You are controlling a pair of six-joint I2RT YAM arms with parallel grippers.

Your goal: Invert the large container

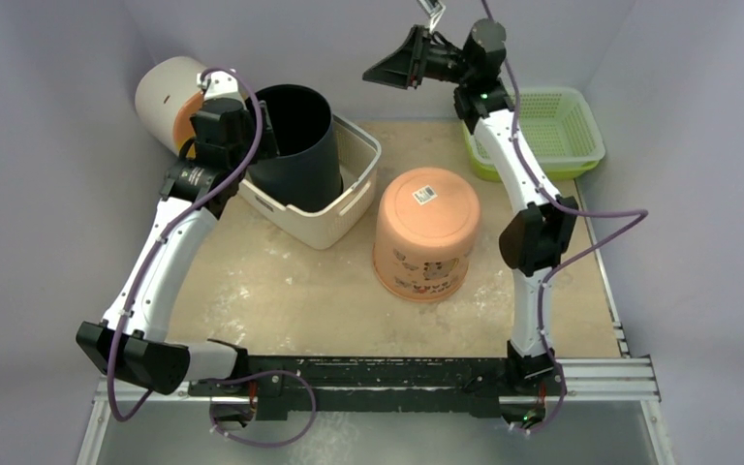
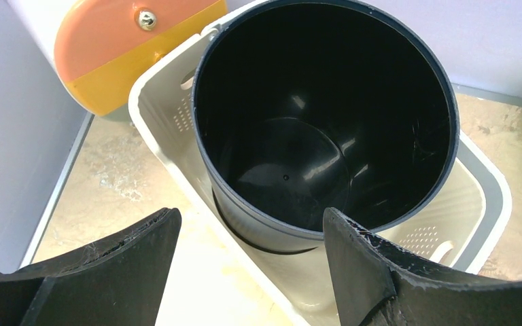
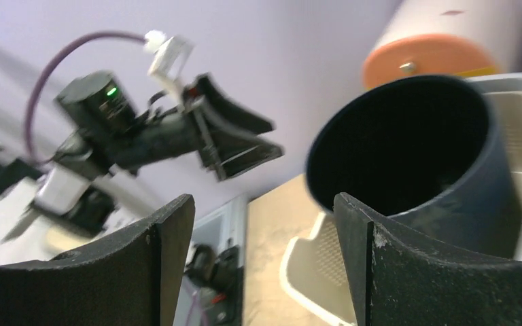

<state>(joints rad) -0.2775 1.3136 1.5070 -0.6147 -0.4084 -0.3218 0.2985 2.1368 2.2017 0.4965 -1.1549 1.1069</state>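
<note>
- Top: I see the orange bucket [image 1: 426, 232] base-up at mid-table, and the dark bin [image 1: 295, 145] upright in the basket [image 1: 349, 208]. My right gripper [image 1: 392, 63] hangs high, well apart from the bucket.
- Left wrist: the left gripper [image 2: 251, 224] gapes empty near the bin's mouth.
- Right wrist: it's blurry, but the fingers look spread with nothing between them.
</note>
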